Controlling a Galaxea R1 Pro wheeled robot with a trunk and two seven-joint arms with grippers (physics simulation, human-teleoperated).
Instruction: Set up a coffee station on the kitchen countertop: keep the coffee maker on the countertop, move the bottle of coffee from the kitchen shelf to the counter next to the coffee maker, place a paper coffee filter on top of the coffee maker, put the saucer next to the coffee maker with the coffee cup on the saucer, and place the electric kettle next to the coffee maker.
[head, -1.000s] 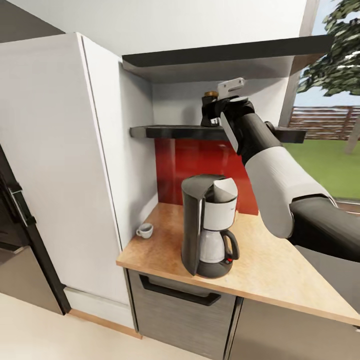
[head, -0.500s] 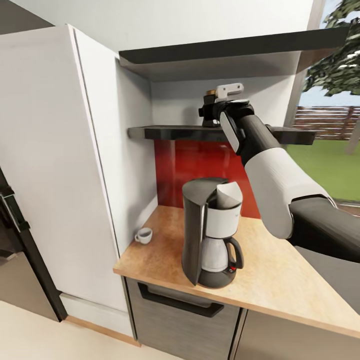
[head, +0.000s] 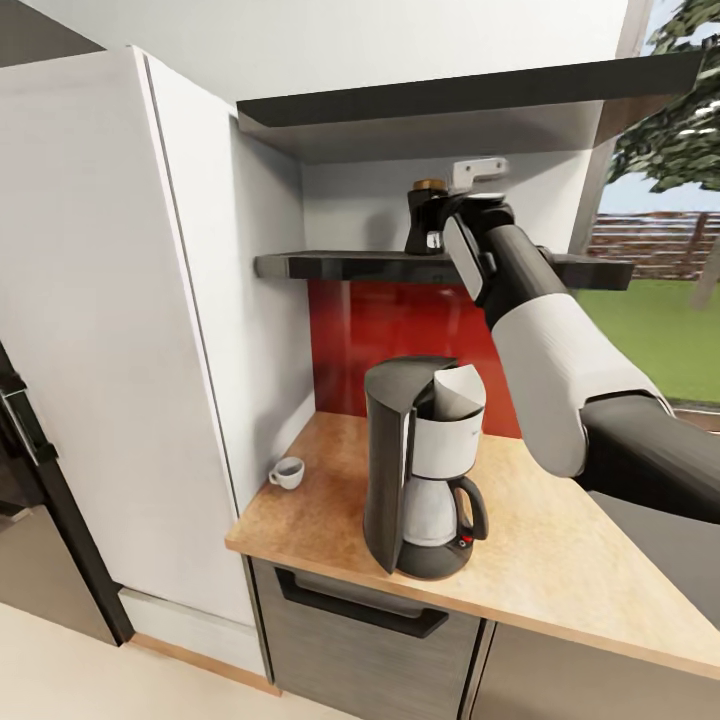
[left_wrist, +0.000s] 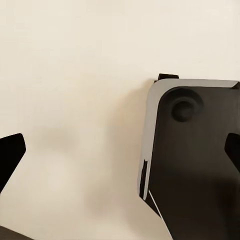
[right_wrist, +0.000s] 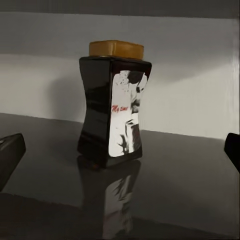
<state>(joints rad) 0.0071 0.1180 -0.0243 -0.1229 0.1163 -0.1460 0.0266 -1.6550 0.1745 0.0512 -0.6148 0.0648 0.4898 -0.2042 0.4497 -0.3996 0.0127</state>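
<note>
Two dark fingertips frame the right wrist view, one at each edge, spread wide with nothing between them; the right gripper (right_wrist: 120, 150) is open. Straight ahead of it the bottle (right_wrist: 114, 102) stands upright on the dark glossy shelf (right_wrist: 190, 180), apart from both tips. It is a dark, waisted jar with a tan lid and a pale label with red lettering, and its reflection lies on the shelf below it.

From the head view, the right arm (head: 545, 340) reaches up and across to the shelf (head: 330, 265), with the wrist just beside the bottle (head: 427, 218). The shelf sits under a second dark ledge and above a red backsplash.

Below, on the wooden bench (head: 540, 560), the coffee maker (head: 420, 465) stands upright near the front edge, with a white paper filter (head: 458, 392) in its top. A small white cup (head: 288, 472) sits at the bench's far left, against the tall white cabinet (head: 130, 350) and well apart from the coffee maker.

On the left wrist view, the left gripper (left_wrist: 120, 150) also shows a dark tip at each edge, held wide apart and empty. It looks at a pale floor and the rounded corner of a dark, grey-edged body (left_wrist: 195, 160), which I cannot identify.
</note>
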